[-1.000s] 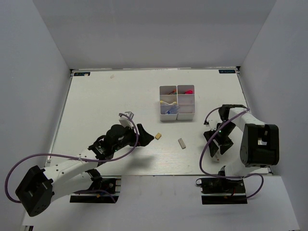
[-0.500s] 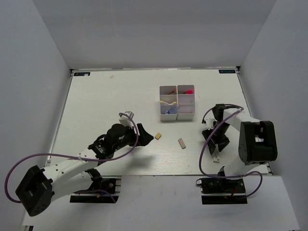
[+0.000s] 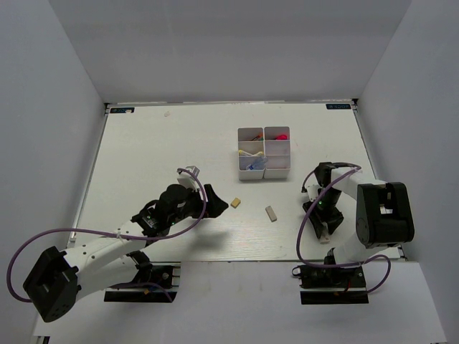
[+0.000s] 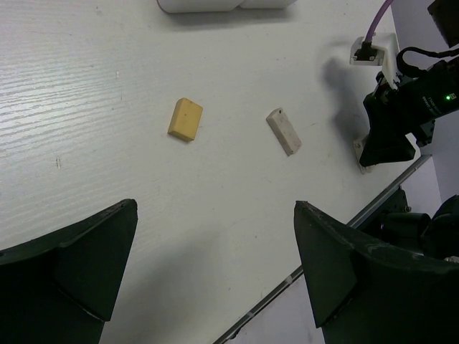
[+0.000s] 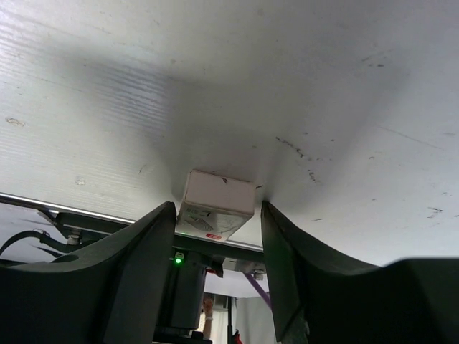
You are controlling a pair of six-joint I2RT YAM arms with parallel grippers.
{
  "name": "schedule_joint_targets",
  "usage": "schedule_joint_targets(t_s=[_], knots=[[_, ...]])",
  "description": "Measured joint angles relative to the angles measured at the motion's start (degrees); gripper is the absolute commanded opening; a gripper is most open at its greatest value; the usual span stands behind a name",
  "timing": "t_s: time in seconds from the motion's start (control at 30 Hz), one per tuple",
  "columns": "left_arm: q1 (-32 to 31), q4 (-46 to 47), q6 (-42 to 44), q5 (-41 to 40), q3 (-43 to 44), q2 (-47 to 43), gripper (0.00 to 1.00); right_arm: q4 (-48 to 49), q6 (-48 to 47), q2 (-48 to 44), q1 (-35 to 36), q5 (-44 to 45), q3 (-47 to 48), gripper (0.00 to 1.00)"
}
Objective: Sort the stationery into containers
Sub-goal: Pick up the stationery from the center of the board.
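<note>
Tan eraser [image 3: 235, 203] is lying flat on the bench [image 3: 158, 143], near side of the white tray [image 3: 277, 171], with a grey eraser [image 3: 271, 213] just to its right, well apart from both tools. Left tool [image 4: 215, 236] is hanging wide open over them, holding nothing. The overhead view is showing the right tool [image 3: 323, 218] down at the bench. Its wrist camera is showing fingers [image 5: 143, 272] flanking a small white block [image 5: 217, 203] on the bench, and I cannot tell if they are squeezing it.
</note>
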Motion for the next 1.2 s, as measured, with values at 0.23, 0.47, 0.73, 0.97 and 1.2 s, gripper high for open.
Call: schedule_joint_targets(t_s=[0.23,0.47,0.73,0.97,1.2], knots=[[0.0,-0.37,0.0,-0.26,0.02,-0.04,1.0,0.07,-0.17,0.04,0.39,-0.15,0.02,0.38],[0.0,-1.36,-0.02,-0.44,0.59,-0.15,1.0,-0.28,-0.02,2.21,1.27,-1.51,1.42,0.52],[0.0,-1.77,-0.17,-0.81,2.51,0.22,1.0,-1.46,0.48,4.72,2.97,-1.38,3.56,0.55],[-0.13,-1.84,-0.44,-1.29,2.51,0.74,1.0,-0.37,1.81,4.7,4.33,2.47,3.21,0.46],[-0.13,-1.84,-1.01,-1.51,2.51,0.76,1.0,-0.09,2.91,4.79,5.18,5.05,2.75,0.21]])
